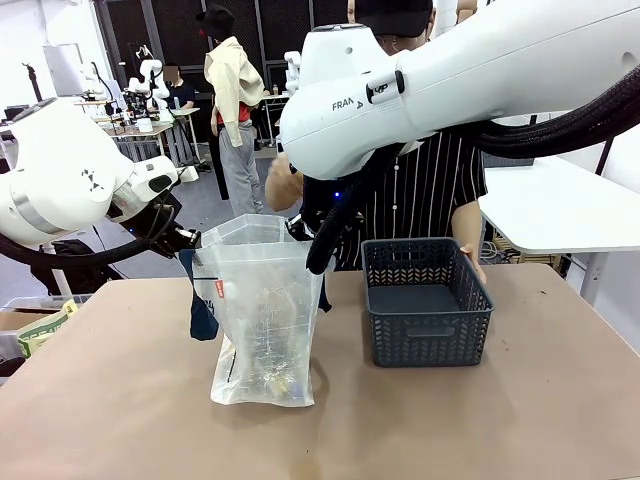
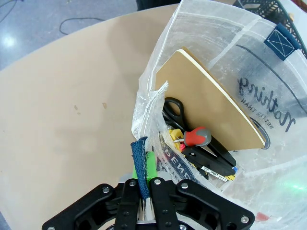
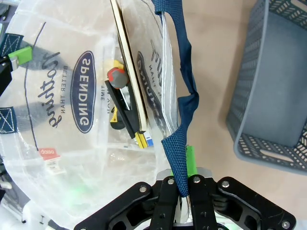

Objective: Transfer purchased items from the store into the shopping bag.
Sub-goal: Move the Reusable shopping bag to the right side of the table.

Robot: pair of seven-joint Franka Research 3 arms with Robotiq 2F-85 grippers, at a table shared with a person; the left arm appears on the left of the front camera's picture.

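Standing upright on the table [image 1: 520, 420], left of centre: one bag [image 1: 262, 320], translucent, mouth spread wide. Left gripper [image 2: 144, 189]: jaws closed, pinching a navy strap [image 2: 140, 163] together with a fold of the bag's rim, pulling that side outward. Right gripper [image 3: 181, 187]: likewise clamped on the opposite strap [image 3: 184, 105], drawing the other side away. Purpose of this two-sided hold, as I read it: the thin plastic would otherwise slump, so the arms served as a frame keeping the opening taut for loading from above. Contents, the items, lying at the bottom of the bag: a tan board [image 2: 211, 105] leaning on edge against one wall; black-handled scissors [image 2: 173, 109] beside it; a screwdriver [image 2: 197, 137] with a red and grey handle resting across rigid black tools; some yellow-ended pieces beneath, too jumbled to name. Basket [image 1: 425, 320]: dark grey, lattice-sided, set just beside the bag on the right arm's side, its floor bare wherever visible. Person [image 1: 430, 190]: standing behind the basket at the far edge, one hand [image 1: 470, 262] near its rim. Transfer appeared finished or nearly so.
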